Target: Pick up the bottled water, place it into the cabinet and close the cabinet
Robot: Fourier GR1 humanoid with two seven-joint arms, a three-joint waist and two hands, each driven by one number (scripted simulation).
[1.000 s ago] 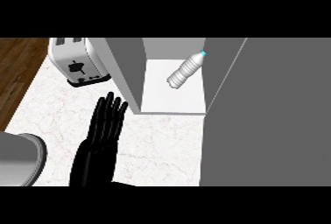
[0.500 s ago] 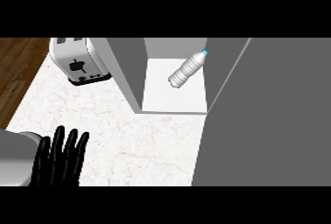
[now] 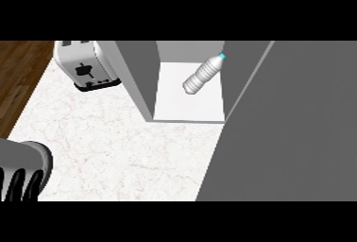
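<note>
The bottled water (image 3: 202, 76) lay on the white floor of the cabinet (image 3: 190, 101), at the far middle of the scene. Its long axis ran on a slant, the blue cap pointing far and right, the base near and left. It rested free, with no hand touching it.

The cabinet door (image 3: 286, 137) stood open, a broad grey panel filling the right side, its edge running from the cabinet's right wall toward the near edge.

Only the left hand (image 3: 21, 182) showed, low at the near left corner of the marble counter (image 3: 118, 137), well apart from both bottle and door; its fingers (image 3: 14, 185) hung straight and slightly apart, holding nothing. The right hand was out of view.

By this layout, closing the door remained.

A toaster (image 3: 85, 64) stood far left. No readable writing or brand showed anywhere.
</note>
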